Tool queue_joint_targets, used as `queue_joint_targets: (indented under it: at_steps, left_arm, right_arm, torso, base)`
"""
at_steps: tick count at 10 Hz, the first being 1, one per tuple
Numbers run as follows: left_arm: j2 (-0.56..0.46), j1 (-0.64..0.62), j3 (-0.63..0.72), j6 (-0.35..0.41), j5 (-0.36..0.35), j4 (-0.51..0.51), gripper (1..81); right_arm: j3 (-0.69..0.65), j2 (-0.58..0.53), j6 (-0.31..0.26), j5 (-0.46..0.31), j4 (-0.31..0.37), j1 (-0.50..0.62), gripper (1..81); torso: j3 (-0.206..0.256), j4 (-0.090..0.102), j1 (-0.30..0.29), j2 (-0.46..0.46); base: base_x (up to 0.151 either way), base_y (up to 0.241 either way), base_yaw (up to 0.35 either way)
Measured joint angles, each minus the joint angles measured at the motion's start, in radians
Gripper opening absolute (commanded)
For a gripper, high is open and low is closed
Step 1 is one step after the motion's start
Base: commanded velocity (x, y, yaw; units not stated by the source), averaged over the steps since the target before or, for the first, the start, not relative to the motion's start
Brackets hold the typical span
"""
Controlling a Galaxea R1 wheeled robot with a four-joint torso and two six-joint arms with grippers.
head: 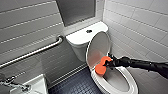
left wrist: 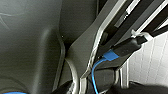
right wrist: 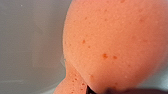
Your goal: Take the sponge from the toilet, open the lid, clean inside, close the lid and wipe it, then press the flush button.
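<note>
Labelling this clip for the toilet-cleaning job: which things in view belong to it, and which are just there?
Job: sponge, gripped by the right end effector; toilet; its raised lid; flush button.
Just there: grab bar; sink; faucet; wall tiles.

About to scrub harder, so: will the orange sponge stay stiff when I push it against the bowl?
Probably not: the sponge is pinched to a waist where the right jaws hold it, so expect folding. Its open pores suggest light weight. On the glossy bowl it may slide.
</note>
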Motion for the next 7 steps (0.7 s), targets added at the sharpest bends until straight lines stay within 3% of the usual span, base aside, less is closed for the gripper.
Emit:
queue_joint_targets:
  at_steps: [4,7]
  left_arm:
    - [0.0,0.0,0.0,0.0,0.0,0.0,81.1]
    - [0.0,0.0,0.0,0.0,0.0,0.0,81.1]
  right_arm:
    - [-0.1,0.091,0.039,0.099,0.002,-0.107,1.0]
    - [-0.092,0.081,0.044,0.261,0.002,-0.225,1.0]
  torso:
    - [0.0,0.0,0.0,0.0]
    - [0.0,0.0,0.001,0.0]
  base:
    - [0.0,0.0,0.0]
    - [0.0,0.0,0.0]
